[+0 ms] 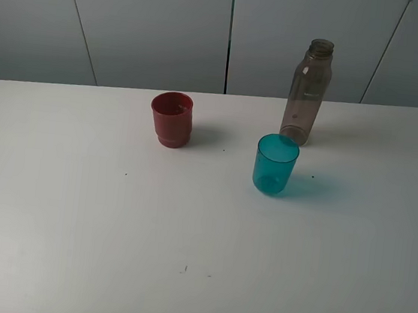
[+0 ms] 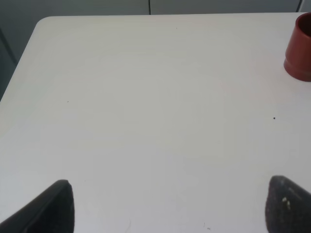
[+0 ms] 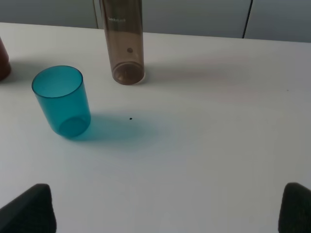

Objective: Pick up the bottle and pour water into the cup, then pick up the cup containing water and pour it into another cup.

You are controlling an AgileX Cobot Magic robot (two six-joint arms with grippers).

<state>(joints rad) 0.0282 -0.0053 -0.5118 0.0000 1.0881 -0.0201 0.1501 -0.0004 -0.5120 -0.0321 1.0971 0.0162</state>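
Plain white bench (image 1: 73, 224) against grey panelled wall (image 1: 149, 21); bottle (image 1: 307, 92) just behind teal cup (image 1: 275, 164), red cup (image 1: 171, 120) further left. Both pincers (image 2: 167, 206) (image 3: 167, 208) spread wide, empty.

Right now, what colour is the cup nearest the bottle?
Translucent teal-blue cup, clearest in the right wrist view.

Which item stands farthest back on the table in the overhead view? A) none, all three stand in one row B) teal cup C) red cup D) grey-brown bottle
D: the bottle stands upright behind the teal cup, nearest the table's far edge, while the red cup sits off to the left, a little nearer the camera than the bottle.
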